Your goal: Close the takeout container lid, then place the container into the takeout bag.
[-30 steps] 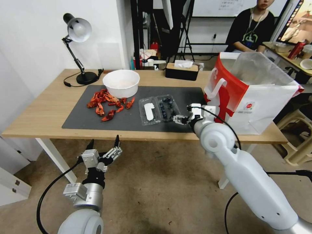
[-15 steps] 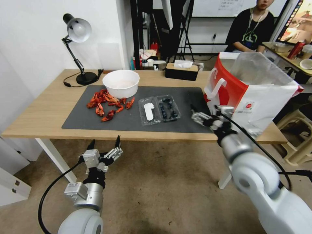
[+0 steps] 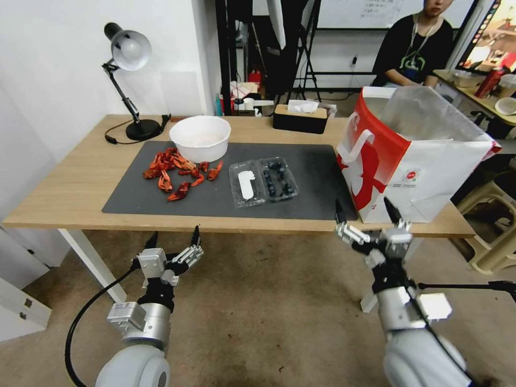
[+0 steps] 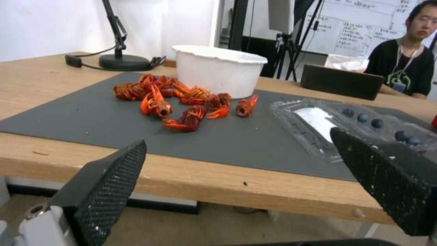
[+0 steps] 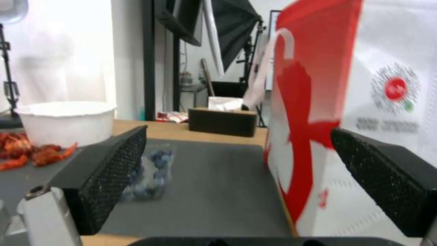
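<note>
The clear plastic takeout container [image 3: 263, 181] lies open on the dark mat [image 3: 215, 199], white-stickered lid [image 3: 246, 184] flat beside the blueberries. The white-and-red paper takeout bag [image 3: 414, 161] bears a small red logo. Left gripper [image 3: 173, 239] and right gripper [image 3: 365, 215] are held in front of the table edge, both spread and empty.

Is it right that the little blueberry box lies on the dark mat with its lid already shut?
Not quite. The head view shows the blueberry box on the dark mat, but its lid lies folded open flat beside it, label up, not shut.

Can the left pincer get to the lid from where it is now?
Probably yes. The left pincer is held open in front of the table edge, and the lid lies flat on the mat with nothing between them.
</note>
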{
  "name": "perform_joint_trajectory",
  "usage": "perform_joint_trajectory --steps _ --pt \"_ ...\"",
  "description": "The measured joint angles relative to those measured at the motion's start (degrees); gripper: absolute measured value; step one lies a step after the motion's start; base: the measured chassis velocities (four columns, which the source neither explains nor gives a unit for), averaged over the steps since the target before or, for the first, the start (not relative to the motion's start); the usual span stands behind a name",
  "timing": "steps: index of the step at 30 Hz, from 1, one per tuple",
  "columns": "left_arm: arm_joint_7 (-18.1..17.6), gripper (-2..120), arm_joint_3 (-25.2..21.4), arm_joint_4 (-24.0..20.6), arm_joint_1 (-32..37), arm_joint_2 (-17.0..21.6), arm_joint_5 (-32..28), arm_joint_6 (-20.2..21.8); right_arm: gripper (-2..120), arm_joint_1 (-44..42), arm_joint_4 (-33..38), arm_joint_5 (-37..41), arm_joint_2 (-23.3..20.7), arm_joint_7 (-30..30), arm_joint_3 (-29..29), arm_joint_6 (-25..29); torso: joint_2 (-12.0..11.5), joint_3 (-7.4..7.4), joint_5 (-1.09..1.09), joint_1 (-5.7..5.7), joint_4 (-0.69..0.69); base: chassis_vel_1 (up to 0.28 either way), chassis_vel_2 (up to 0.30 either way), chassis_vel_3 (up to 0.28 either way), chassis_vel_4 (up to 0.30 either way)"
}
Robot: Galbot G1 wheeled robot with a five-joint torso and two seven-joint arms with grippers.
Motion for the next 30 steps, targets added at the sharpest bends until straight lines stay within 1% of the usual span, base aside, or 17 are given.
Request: perform_joint_trajectory --steps 3,6,16,19,21,23,24,27,28,30 --pt "0.0 100 0.1 0.1 0.0 0.1 0.0 -0.1 100 -2.4 -1.6 -2.4 1.5 0.8 -1.2 1.8 0.0 0.0 0.0 0.0 -0.01 0.0 0.0 0.0 0.0" --pt "0.0 100 0.2 0.1 0.0 0.1 0.0 -0.1 100 -2.8 -2.6 -3.0 2.2 1.4 -1.6 2.5 0.0 0.01 0.0 0.0 -0.01 0.0 0.0 0.0 0.0" --pt "0.0 100 0.3 0.1 -0.1 0.4 0.0 -0.1 100 -2.3 -3.5 -3.2 2.7 2.7 -2.8 2.6 0.0 0.01 0.0 0.0 0.0 0.0 0.0 0.0 0.0" --pt "0.0 100 0.6 0.4 -0.1 0.6 0.0 -0.7 100 -2.2 -3.5 -3.1 2.7 2.8 -2.8 2.5 0.0 0.01 0.0 0.0 0.0 0.0 0.0 0.0 0.0" --pt "-0.4 100 1.6 1.1 -0.5 1.5 -0.7 -2.5 100 -2.1 -3.4 -3.0 2.7 2.8 -2.7 2.4 0.0 0.01 0.01 0.0 0.0 0.0 0.0 0.0 0.0" --pt "-0.9 100 3.0 2.5 -1.6 3.1 -2.8 -5.9 100 -2.3 -3.3 -2.9 2.6 2.9 -2.6 2.3 0.0 0.01 0.0 0.0 0.0 0.0 0.0 0.0 0.0" --pt "-0.9 100 3.0 2.5 -1.6 3.1 -2.8 -5.9 100 -2.3 -3.3 -2.9 2.6 2.9 -2.6 2.3 0.0 0.01 0.0 0.0 0.0 0.0 0.0 0.0 0.0" --pt "-1.4 100 6.2 4.5 -4.1 6.0 -7.4 -11.5 100 -2.8 -3.3 -2.8 2.6 2.9 -2.5 2.3 0.0 0.01 0.0 0.0 -0.01 0.0 0.0 0.0 0.0" --pt "-1.4 100 6.2 4.5 -4.1 6.0 -7.4 -11.5 100 -2.8 -3.3 -2.8 2.6 2.9 -2.5 2.3 0.0 0.01 0.0 0.0 -0.01 0.0 0.0 0.0 0.0" --pt "-1.6 100 8.6 4.8 -5.3 7.9 -11.8 -12.9 100 -2.9 -3.3 -2.8 2.6 2.9 -2.6 2.3 0.0 0.01 0.01 0.0 -0.01 0.0 0.0 0.0 0.0"
